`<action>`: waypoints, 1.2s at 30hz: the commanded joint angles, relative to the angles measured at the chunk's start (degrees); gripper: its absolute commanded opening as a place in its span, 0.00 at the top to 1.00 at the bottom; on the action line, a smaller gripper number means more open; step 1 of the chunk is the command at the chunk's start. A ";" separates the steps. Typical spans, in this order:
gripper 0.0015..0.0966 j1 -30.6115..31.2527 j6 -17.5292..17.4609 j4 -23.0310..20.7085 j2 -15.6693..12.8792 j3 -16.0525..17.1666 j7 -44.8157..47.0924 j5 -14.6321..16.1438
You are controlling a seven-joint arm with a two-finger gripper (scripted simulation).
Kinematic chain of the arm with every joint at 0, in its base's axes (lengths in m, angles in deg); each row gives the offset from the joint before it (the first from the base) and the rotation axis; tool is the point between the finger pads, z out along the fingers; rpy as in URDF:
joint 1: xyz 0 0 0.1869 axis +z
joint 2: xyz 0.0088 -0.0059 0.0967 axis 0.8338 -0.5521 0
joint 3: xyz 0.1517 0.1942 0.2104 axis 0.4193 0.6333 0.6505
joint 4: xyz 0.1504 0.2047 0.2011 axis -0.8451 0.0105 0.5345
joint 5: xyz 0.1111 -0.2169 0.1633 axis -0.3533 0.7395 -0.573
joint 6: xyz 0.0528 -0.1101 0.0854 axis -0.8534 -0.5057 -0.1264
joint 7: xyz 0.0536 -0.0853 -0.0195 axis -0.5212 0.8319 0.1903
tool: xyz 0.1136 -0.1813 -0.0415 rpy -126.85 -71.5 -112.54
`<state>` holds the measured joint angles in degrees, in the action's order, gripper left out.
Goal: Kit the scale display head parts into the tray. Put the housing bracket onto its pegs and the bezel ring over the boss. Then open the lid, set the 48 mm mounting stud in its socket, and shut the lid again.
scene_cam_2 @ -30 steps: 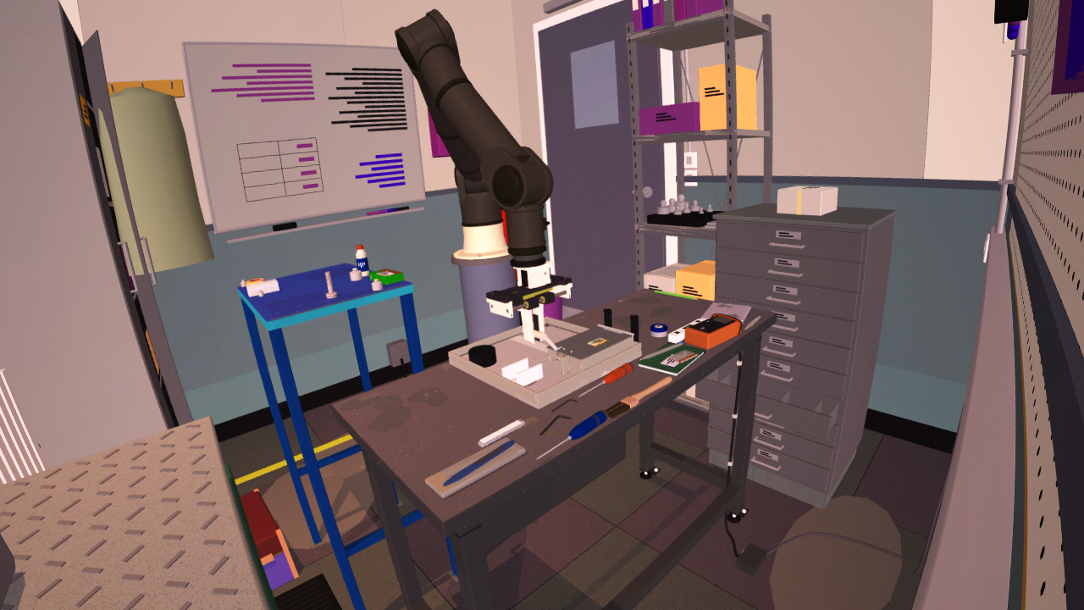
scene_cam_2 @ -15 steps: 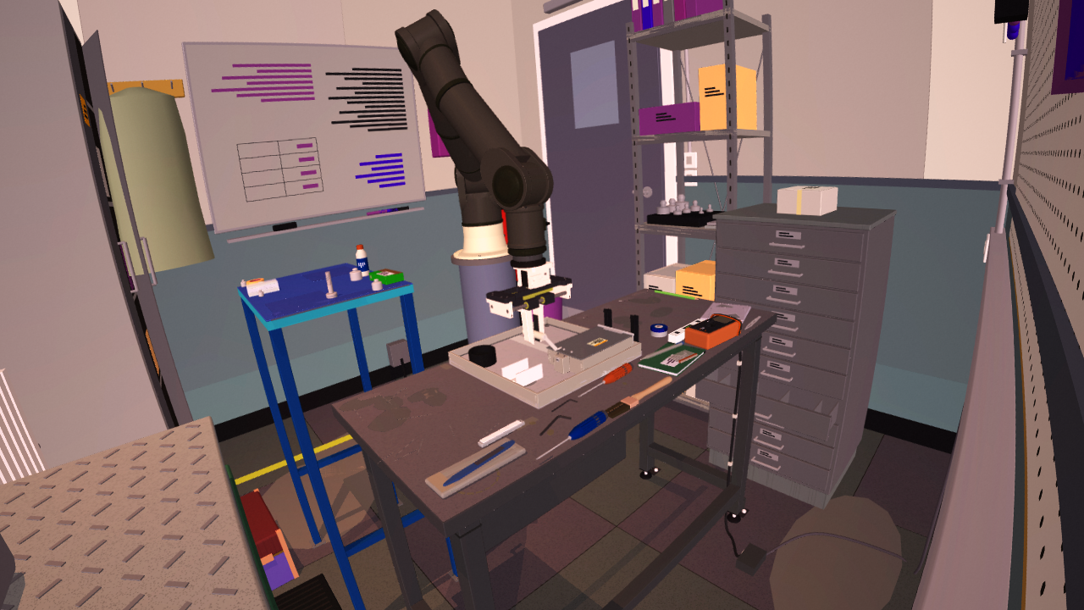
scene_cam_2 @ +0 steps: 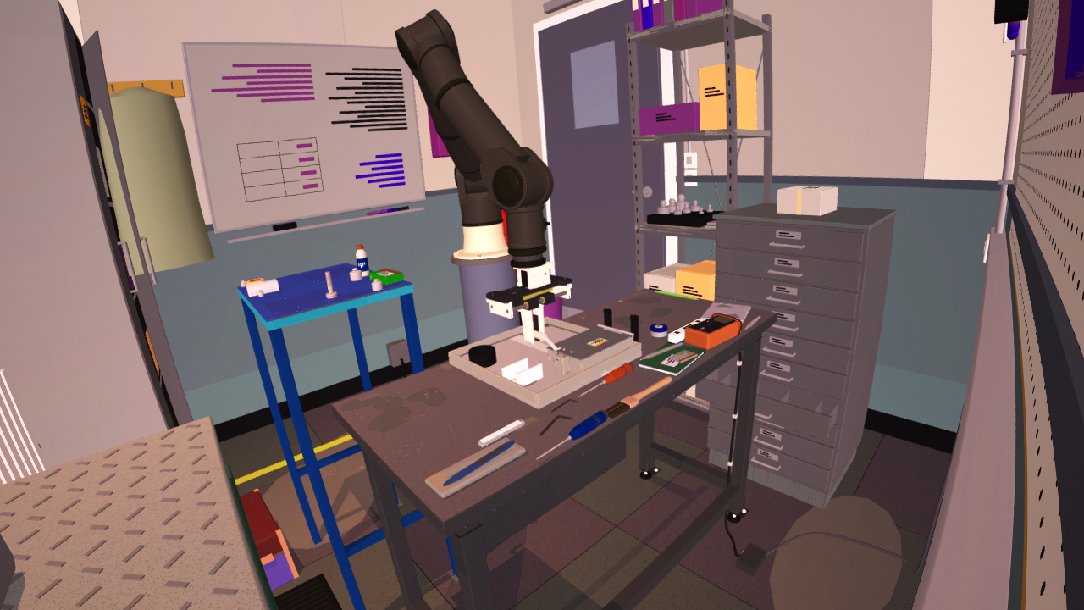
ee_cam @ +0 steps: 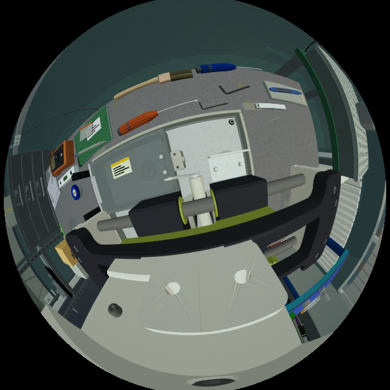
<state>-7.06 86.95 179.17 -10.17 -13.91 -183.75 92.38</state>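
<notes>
The white fingers of my gripper hang upright over the tray (scene_cam_2: 544,356). Their lower end is just above the tray floor, beside the edge of the grey lid (ee_cam: 135,168). The lid (scene_cam_2: 599,343) lies flat over the tray's right compartment and carries a yellow label. A white housing bracket (scene_cam_2: 522,372) sits in the tray's near part. A black bezel ring (scene_cam_2: 480,353) sits at the tray's left end. A stud (scene_cam_2: 329,284) stands on the blue side table. My gripper (ee_cam: 198,208) is closed at the lid's edge.
The tray's raised rim runs all around it. An orange screwdriver (scene_cam_2: 615,373), a brush (scene_cam_2: 644,394), a blue screwdriver (scene_cam_2: 584,428) and hex keys (scene_cam_2: 559,422) lie on the bench in front. An orange meter (scene_cam_2: 712,331) sits to the right. The blue side table (scene_cam_2: 326,294) stands left.
</notes>
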 commanded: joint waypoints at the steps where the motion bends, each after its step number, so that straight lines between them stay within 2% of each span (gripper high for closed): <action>1: 1.00 0.00 -0.05 -0.04 0.00 -0.01 0.00 0.02; 34: 1.00 0.00 -0.01 -0.03 0.05 0.02 0.01 -0.01; 36: 0.96 0.00 -0.01 -0.03 0.05 0.02 0.01 -0.01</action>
<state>-7.06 86.95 179.17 -10.17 -13.90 -183.74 92.37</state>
